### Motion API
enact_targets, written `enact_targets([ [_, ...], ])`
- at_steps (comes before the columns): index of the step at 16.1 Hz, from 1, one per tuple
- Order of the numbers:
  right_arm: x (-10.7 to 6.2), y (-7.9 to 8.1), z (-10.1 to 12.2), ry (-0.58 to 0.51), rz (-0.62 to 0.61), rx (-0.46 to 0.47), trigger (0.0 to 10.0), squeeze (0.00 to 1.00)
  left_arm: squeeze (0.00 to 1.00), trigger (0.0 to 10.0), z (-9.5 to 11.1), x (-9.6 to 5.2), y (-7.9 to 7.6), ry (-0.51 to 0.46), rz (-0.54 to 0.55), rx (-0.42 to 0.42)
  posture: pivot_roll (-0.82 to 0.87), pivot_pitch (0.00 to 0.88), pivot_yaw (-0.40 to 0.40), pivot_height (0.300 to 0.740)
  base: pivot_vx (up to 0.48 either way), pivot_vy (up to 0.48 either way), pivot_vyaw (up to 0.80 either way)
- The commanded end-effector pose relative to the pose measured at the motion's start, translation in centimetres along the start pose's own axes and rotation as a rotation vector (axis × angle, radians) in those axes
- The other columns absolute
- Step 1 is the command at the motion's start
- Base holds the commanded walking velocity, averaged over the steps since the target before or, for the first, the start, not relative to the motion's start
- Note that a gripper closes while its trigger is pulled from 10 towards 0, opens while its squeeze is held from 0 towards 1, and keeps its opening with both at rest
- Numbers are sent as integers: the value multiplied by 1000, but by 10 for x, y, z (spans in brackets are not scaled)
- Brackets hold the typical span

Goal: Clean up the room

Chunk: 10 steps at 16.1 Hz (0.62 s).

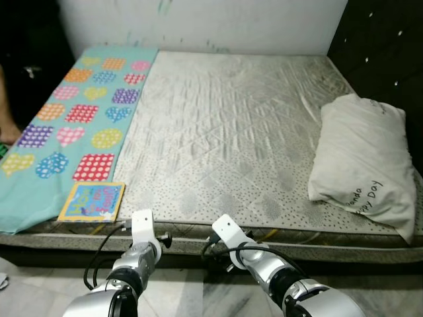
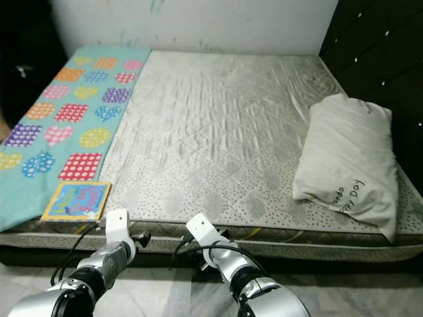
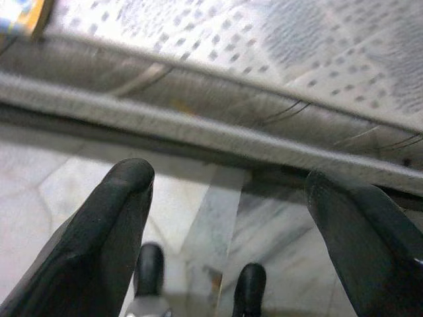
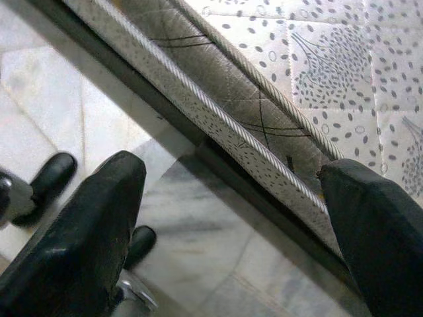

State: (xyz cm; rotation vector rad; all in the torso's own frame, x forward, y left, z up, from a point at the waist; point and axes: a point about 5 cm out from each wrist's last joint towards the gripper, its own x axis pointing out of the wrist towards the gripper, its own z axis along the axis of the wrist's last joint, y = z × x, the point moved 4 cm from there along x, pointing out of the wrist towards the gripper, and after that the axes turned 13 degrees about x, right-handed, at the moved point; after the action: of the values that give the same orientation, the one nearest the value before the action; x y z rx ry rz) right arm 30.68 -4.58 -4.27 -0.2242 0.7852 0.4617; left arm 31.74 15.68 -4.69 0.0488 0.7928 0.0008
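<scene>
Here the likeliest thing to tidy is the small, brightly coloured picture book with a yellow border (image 1: pixel 92 202), which lies flat on the near left corner of the bed, on the near end of the turquoise sheet printed with patterned hearts (image 1: pixel 73 112) and just short of the mattress edge. To its right stretches the bare grey quilted mattress (image 1: pixel 225 132), and a rumpled off-white pillow with dark lettering (image 1: pixel 363 162) sits at the right side against the dark headboard (image 1: pixel 386 46). Both arms are held low in front of the bed's near edge, over the pale marble floor (image 4: pixel 198 231). The left claw (image 3: pixel 225 191) is released, its two black fingers spread wide with the mattress side showing between them; the right claw (image 4: pixel 231 185) is likewise released and holding nothing. The book is just to the far left of the left arm, so that claw seems the natural one for the pick. To do it well, I would raise the left claw above mattress height, bring it over the book's near edge, and close on that overhanging border rather than pressing down into the soft sheet, which could bunch and drag along.
</scene>
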Motion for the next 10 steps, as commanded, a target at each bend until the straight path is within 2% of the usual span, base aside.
enact_targets([
  [1,-1,-6,19,-60,-12,64,10000,0,0,10000,28,0,4,-93,-17,17,-164,24,-48,740,0,0,0],
  [2,-2,-13,29,-92,-25,90,10000,0,0,10000,41,-1,6,-146,-32,48,-164,26,-44,740,0,0,0],
  [3,-5,-22,48,-158,-31,150,10000,0,0,10000,58,-4,11,-215,-44,63,-169,32,-37,740,0,0,0],
  [4,-10,-37,67,-228,-46,201,10000,0,0,10000,75,-8,17,-296,-60,34,-180,37,-21,740,0,0,0],
  [7,-23,-65,91,-345,-62,236,10000,0,0,10000,94,-22,26,-474,-62,57,-188,38,-5,740,0,0,0],
  [8,-29,-79,90,-379,-80,255,10000,0,0,10000,95,-39,33,-585,-31,93,-190,37,2,740,0,0,0],
  [10,-37,-89,83,-427,-85,258,10000,0,0,10000,95,-73,44,-747,42,155,-191,37,8,740,0,0,0],
])
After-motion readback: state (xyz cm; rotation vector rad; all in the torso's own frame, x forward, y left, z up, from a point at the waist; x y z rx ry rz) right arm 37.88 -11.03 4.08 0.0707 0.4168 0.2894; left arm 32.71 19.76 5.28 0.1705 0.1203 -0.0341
